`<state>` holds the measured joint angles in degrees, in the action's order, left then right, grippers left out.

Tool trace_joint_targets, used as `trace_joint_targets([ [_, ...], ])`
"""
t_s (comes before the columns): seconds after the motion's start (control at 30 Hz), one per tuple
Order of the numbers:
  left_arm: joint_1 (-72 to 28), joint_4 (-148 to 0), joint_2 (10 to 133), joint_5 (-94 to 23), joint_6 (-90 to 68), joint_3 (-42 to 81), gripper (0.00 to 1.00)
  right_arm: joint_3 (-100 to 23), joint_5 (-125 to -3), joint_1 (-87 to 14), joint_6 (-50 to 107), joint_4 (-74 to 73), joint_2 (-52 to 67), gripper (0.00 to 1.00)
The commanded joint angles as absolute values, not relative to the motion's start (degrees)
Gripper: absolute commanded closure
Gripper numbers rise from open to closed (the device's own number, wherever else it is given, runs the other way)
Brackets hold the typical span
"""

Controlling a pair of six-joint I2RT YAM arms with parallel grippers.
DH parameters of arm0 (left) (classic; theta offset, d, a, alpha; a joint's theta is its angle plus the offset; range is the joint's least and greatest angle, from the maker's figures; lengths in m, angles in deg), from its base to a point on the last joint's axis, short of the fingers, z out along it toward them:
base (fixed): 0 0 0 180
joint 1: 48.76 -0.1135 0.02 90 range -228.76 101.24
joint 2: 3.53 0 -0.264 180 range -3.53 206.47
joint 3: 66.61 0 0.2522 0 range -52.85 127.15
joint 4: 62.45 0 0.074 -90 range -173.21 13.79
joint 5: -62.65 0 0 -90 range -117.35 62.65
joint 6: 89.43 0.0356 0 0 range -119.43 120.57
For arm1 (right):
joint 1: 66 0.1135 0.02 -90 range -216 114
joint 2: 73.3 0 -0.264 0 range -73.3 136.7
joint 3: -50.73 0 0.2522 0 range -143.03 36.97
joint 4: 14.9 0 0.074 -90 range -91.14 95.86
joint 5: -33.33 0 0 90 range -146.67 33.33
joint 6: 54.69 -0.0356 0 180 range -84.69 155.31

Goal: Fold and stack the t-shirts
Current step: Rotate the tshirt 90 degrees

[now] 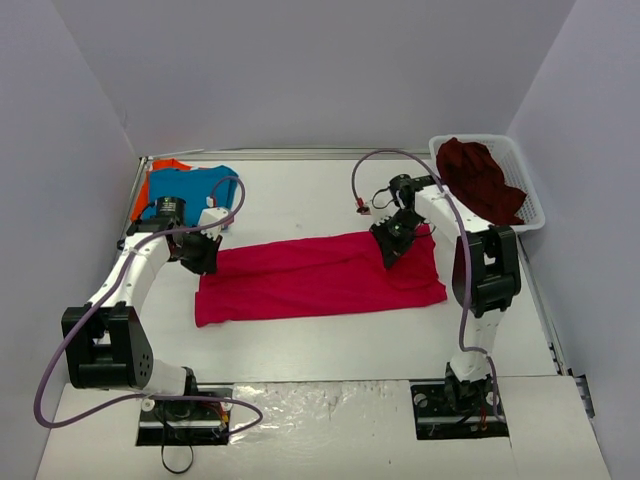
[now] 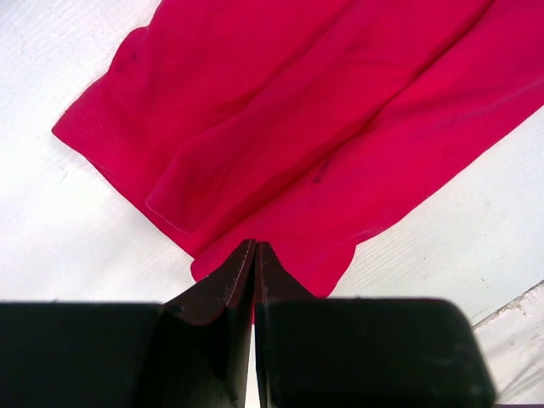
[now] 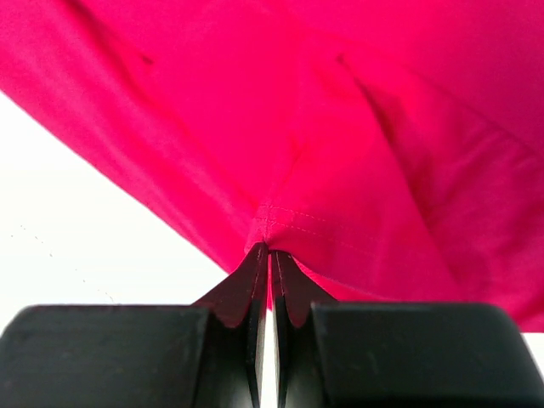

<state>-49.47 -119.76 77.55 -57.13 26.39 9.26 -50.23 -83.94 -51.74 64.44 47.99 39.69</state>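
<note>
The crimson-pink t-shirt (image 1: 320, 277) lies mid-frame on the surface (image 1: 330, 350), seemingly folded lengthwise into a band, with crosswise folds still to do. The left gripper (image 1: 205, 262) and right gripper (image 1: 390, 255) each have jaws shut, the left above its left end and the right at its right half. The blue t-shirt (image 1: 195, 185) lies on the orange t-shirt (image 1: 143, 198) at upper left. The maroon t-shirt (image 1: 480, 175) waits in the basket (image 1: 535, 208) at upper right.

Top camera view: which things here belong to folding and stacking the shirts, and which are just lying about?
Part of the job:
- crimson-pink t-shirt, spread flat, under the left gripper and the right gripper
- blue t-shirt
- orange t-shirt, under the blue one
- dark maroon t-shirt

Just lying about:
- white mesh basket, holding the maroon shirt
</note>
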Motion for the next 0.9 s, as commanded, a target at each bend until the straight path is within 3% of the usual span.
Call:
trace_joint_targets([
  [0.0,-49.55,-120.16,75.75,-57.93,26.32,9.73,0.97,-48.38,-82.08,-50.10,65.72,51.77,36.13,1.00],
  [0.6,-49.55,-120.60,76.89,-57.93,26.50,9.82,0.98,-43.36,-79.96,-41.75,66.78,50.28,40.16,1.00],
  [0.73,-49.55,-120.60,77.33,-57.93,26.50,9.82,0.98,-45.82,-81.28,-40.60,66.78,50.10,43.32,0.88],
  [0.87,-49.55,-120.69,77.50,-57.85,26.85,9.82,0.97,-47.05,-82.07,-39.46,66.60,50.37,44.56,0.87],
])
